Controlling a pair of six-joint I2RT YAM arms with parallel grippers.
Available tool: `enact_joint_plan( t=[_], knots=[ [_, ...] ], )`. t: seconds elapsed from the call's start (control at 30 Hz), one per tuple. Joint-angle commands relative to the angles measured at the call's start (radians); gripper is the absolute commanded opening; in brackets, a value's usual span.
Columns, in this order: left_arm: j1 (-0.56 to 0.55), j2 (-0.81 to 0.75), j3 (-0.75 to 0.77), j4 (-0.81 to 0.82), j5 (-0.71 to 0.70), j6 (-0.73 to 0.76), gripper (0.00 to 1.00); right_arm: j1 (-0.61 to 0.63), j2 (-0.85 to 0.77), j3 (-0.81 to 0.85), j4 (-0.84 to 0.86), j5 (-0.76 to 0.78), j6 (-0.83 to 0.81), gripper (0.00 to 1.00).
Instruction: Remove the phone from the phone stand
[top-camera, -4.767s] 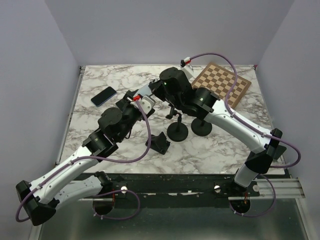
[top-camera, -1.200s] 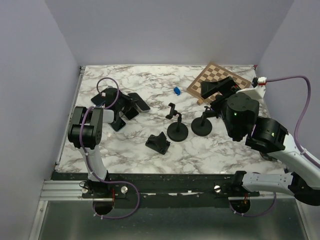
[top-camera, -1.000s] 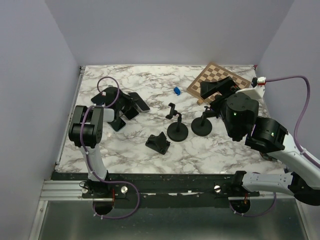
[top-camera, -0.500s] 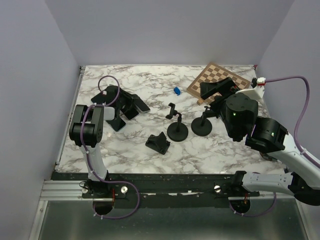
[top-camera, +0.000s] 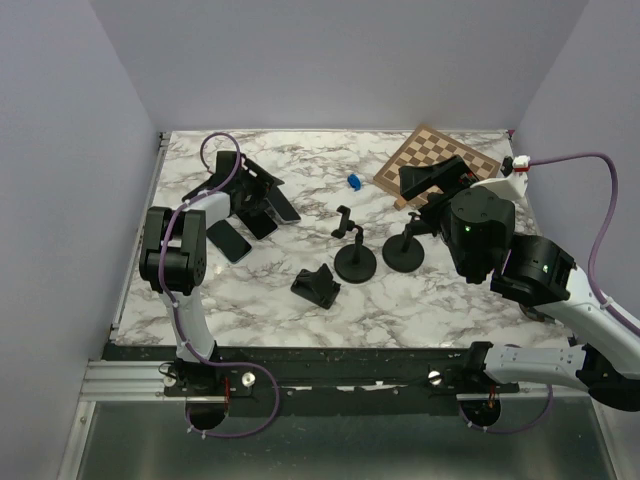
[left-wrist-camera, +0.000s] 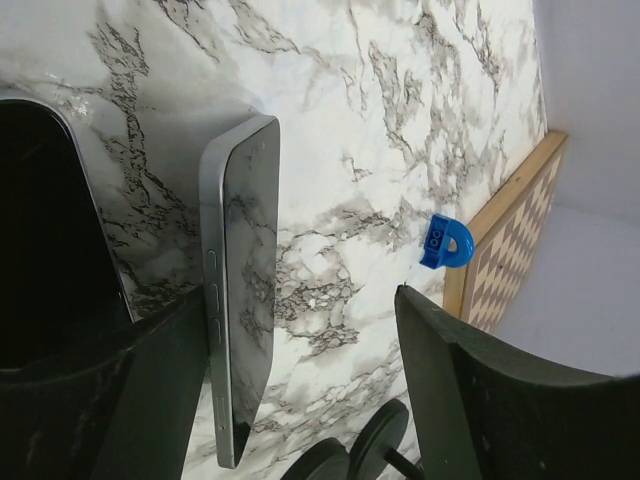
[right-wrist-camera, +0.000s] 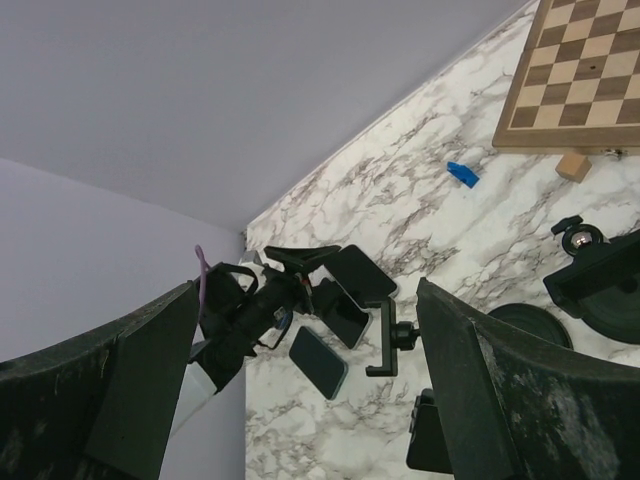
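Tipped up on its long edge on the left side of the white-and-grey marble table, the dark phone with a silver edge sits between the spread fingers of the left gripper. Those jaws stand wide and grip nothing. One finger is well clear of the phone, while the other comes up close against its edge, and I cannot tell whether they touch. Just beside it lies a second, black-faced phone, partly hidden behind that closer finger.

To the right of the phones, a small blue plastic clip rests on the marble. Beyond it, in the far right corner, is a brown-and-cream wooden chessboard. Nearer, around the middle, the black phone stand with a round base and an upright clamp is well apart from the phone. A matching black round-based stand is just beside it on the right, and a small black folding stand sits near its left.

The right gripper hangs above the right side of the table, its jaws fully spread with nothing between them.
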Motion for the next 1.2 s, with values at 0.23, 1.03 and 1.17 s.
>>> enact_joint_plan(
  t=[0.23, 1.03, 1.17],
  knots=[
    [-0.033, -0.050, 0.145, -0.354, -0.127, 0.090, 0.91, 0.007, 0.004, -0.003, -0.032, -0.006, 0.036, 0.95],
    [-0.174, -0.644, 0.088, -0.244, -0.540, 0.606, 0.95, 0.006, -0.001, -0.014, -0.170, 0.125, -0.087, 1.00],
    [-0.262, -0.779, 0.001, -0.096, -0.525, 0.734, 0.99, 0.007, -0.008, -0.035, -0.165, 0.129, -0.192, 1.00]
  ],
)
